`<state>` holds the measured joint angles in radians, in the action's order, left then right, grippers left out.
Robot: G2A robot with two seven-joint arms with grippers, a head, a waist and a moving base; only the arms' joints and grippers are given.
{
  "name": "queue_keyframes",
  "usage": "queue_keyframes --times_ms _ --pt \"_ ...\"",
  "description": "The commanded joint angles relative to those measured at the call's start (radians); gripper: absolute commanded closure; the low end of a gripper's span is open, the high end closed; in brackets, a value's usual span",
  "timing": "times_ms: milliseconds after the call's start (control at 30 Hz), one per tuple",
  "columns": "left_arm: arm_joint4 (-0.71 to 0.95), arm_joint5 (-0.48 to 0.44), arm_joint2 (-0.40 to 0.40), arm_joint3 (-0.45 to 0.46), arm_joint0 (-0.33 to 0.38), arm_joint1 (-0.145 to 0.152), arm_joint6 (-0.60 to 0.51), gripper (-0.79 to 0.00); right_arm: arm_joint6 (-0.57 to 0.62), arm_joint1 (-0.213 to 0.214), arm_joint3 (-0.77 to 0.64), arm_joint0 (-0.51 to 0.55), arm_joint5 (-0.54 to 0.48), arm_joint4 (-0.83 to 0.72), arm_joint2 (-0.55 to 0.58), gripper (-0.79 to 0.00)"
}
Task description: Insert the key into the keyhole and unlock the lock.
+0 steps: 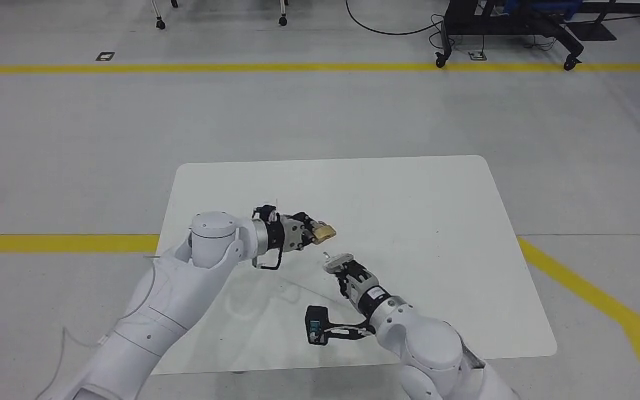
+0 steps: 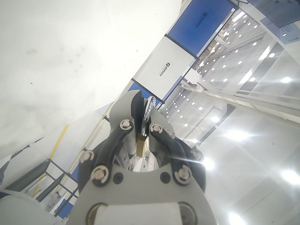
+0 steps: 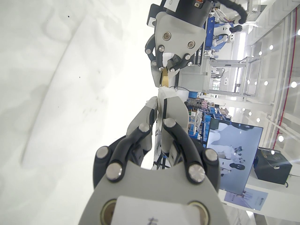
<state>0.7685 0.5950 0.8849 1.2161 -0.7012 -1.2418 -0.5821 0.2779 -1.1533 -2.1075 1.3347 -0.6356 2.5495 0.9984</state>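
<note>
Top camera looks down; wrist cameras (close-up) share table (image 1: 430, 220).

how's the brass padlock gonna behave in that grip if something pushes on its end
The padlock looks like solid metal, so it is probably stiff and heavy for its size. The left gripper pinches its smooth broad faces, so it may slip or pivot under a push.

Clamped left claw (image 1: 320, 233) and right claw (image 1: 335, 264) nearly touch tips.
</note>
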Motion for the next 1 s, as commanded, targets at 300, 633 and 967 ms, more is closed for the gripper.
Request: queue_keyframes --times_ms 300,633,967 --pt "-0.015 0.038 0.012 0.03 -0.017 0.001 -0.002 0.0 0.053 -0.012 0.017 -0.026 -0.031 0.009 -0.009 0.0" --pt "-0.025 0.073 0.019 0.043 -0.026 0.002 -0.018 0.0 0.076 -0.023 0.029 -0.043 -0.049 0.008 -0.016 0.0" --pt "-0.03 0.081 0.025 0.042 -0.027 -0.001 -0.018 0.0 0.087 -0.032 0.055 -0.056 -0.06 0.022 -0.028 0.0"
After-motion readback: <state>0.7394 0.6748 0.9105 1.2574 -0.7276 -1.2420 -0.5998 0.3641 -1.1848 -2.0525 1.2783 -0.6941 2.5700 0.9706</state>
